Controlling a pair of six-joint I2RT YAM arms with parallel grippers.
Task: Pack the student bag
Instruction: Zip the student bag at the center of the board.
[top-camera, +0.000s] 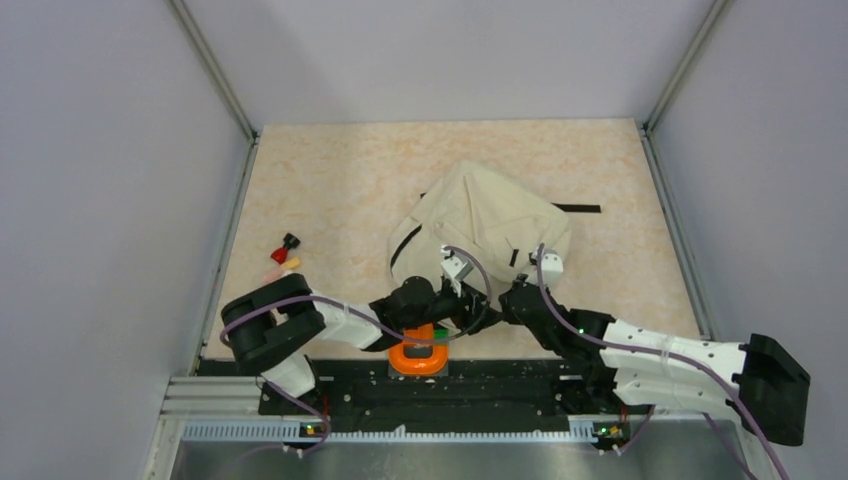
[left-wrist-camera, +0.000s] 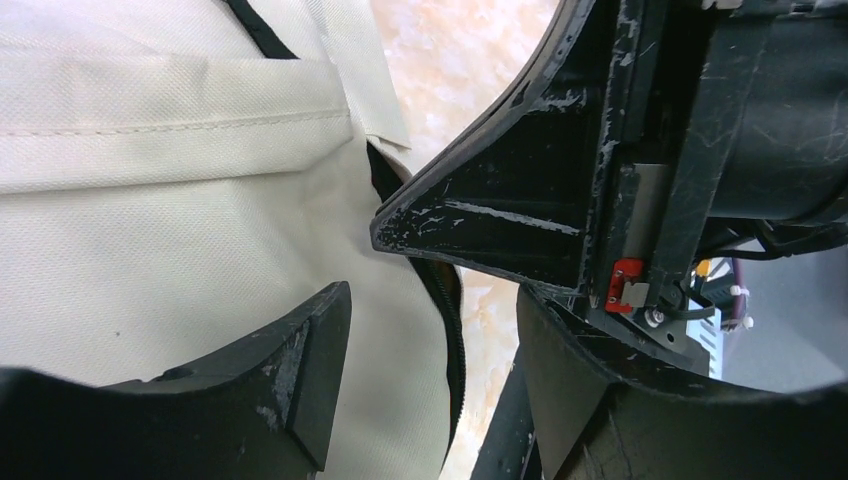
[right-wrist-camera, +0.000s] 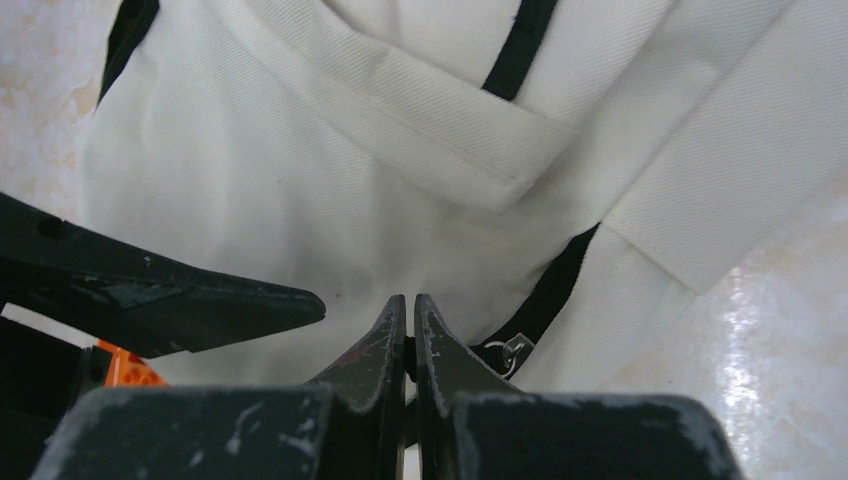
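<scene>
The student bag (top-camera: 490, 222) is a cream fabric backpack with black trim, lying in the middle of the table. My left gripper (top-camera: 462, 288) is at its near edge and open. In the left wrist view (left-wrist-camera: 430, 385) the bag's cream fabric (left-wrist-camera: 150, 200) and black zipper edge (left-wrist-camera: 455, 330) lie between the fingers, untouched. My right gripper (top-camera: 517, 290) sits just to the right. In the right wrist view (right-wrist-camera: 408, 305) it is shut on a thin black piece of the bag's trim. A metal zipper ring (right-wrist-camera: 515, 350) shows beside it.
An orange object (top-camera: 418, 357) with a green piece lies under the left arm at the table's near edge. A small red and black item (top-camera: 287, 246) and a yellow-pink pen (top-camera: 281, 268) lie at the left. A black strap (top-camera: 577, 208) trails to the bag's right.
</scene>
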